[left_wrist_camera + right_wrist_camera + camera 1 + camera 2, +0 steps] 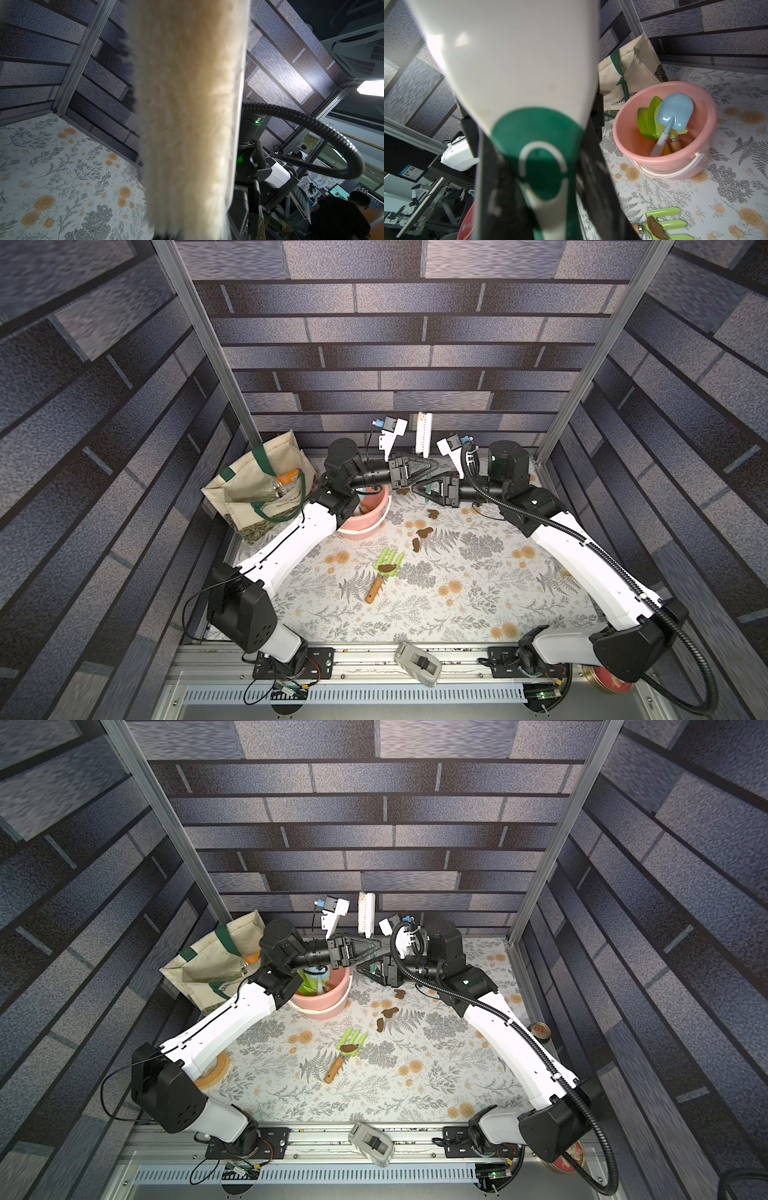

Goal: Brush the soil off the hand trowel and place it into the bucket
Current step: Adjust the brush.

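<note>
A brush point(424, 433) with a white back, cream bristles point(187, 104) and a green handle stands upright at the back centre. My left gripper point(435, 465) is shut on its handle near the head. My right gripper point(416, 489) closes on the green handle point(537, 133) from the opposite side. The pink bucket point(365, 522) stands under the left arm and holds a blue trowel point(675, 114) and a green trowel point(650, 120). A green hand fork point(386, 568) lies mid-table with a soil blob point(387, 567) on its tines. More soil point(424, 532) lies loose near it.
A cream tote bag point(257, 489) with green straps stands at the back left beside the bucket. A tape dispenser point(417, 664) sits on the front rail. A tape roll point(216, 1069) lies under the left arm. A small can point(541, 1029) stands at the right edge.
</note>
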`<state>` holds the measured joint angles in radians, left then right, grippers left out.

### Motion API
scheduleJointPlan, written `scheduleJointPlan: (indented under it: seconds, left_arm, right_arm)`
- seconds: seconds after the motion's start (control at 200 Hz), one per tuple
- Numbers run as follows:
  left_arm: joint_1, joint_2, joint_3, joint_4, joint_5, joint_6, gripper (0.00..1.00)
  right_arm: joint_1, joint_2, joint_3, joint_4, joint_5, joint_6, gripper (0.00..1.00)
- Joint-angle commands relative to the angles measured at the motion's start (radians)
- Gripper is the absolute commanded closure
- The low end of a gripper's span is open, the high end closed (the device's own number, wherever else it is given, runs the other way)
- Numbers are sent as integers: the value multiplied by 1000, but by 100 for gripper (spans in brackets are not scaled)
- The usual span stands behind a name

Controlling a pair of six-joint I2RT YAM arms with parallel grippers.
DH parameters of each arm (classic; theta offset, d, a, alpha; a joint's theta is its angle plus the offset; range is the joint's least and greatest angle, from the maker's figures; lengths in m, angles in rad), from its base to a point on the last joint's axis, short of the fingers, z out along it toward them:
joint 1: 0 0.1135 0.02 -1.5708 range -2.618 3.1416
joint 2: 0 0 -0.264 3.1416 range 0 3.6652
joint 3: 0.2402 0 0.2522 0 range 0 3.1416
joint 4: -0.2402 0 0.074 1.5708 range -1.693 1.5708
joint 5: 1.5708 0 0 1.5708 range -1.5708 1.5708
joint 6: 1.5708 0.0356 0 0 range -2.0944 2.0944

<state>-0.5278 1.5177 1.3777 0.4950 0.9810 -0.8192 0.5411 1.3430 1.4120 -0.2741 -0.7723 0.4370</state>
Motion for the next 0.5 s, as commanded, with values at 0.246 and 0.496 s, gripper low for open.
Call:
scheduleJointPlan:
  seconds: [0.246,0.496]
  left_arm:
    - [12,-6,24,40,-1,0,91]
    - [12,-47,18,-110,-69,108,50]
  right_arm:
    - [0,-34,-13,-9,86,8,93]
    - [0,-17,18,-113,181,-19,100]
